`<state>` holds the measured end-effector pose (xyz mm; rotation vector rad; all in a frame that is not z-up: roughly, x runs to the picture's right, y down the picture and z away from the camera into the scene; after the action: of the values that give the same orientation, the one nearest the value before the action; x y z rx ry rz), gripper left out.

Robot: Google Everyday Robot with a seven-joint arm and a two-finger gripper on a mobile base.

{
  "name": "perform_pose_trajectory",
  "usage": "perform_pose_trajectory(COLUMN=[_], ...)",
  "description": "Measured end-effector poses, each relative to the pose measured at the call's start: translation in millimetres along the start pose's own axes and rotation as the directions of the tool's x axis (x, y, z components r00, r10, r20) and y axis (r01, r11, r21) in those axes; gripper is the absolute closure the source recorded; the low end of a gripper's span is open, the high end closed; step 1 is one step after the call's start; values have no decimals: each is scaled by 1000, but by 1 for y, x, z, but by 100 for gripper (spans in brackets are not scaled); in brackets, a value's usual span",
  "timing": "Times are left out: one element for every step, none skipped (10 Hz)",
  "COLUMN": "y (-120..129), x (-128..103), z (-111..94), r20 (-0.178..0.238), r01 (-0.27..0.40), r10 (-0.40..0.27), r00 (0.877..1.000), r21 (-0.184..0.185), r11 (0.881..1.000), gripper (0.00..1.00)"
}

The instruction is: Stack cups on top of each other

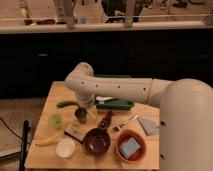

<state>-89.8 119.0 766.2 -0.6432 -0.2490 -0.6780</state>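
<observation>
One hand (88, 106) by dark cup (80, 115)

On the table (44, 101), the left cup (55, 120) stands apart from the right cup (81, 115), which sits just beside the gripper (87, 107). In front of them lie a banana (50, 141), a small bowl (65, 148) and a larger bowl (96, 141), left to right.

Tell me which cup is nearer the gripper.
The dark grey-brown cup, right beside the gripper low over the table; the lime green cup stands farther off.
</observation>
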Motion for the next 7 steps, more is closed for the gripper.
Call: perform_pose_trajectory(y=[-3,-5,-8,-11,-13,-14,-16], x=[-2,-5,-8,-12,-17,-25,-32], z=[2,3,6,9,12,15,18], r20=[32,51,70,82,89,89,81], r01=[79,112,154,193,240,290,332], r10=[-80,-113,-155,-194,-240,-290,-331], r00=[996,992,985,978,967,953,940], r21=[14,18,21,21,16,11,4], r11=[997,994,988,981,971,957,943], gripper=[20,20,20,20,20,20,20])
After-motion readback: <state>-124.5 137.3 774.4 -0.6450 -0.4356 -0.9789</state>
